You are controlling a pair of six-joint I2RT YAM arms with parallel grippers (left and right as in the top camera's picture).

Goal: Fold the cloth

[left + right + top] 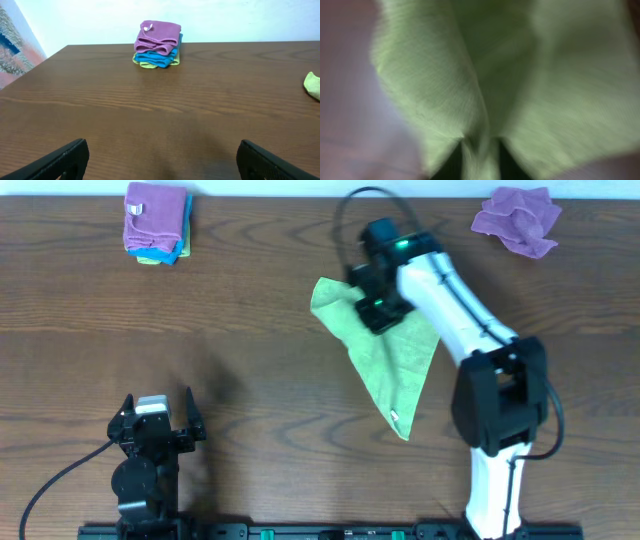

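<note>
Green cloth (395, 370) lies mid table (250, 330), bit to right. Long pointy shape, tip toward near side. R gripper (378, 308) at cloth's far end, fingers pinched tight on fold. L gripper (158, 412) near left, wide open, holds nothing. Folded pile (156, 222) far left. Crumpled purple cloth (517, 218) far right.

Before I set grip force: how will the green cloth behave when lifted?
Probably floppy: the green cloth bunches into soft folds at the right gripper. Likely light, as it looks thin. Its woven texture should resist slipping.
</note>
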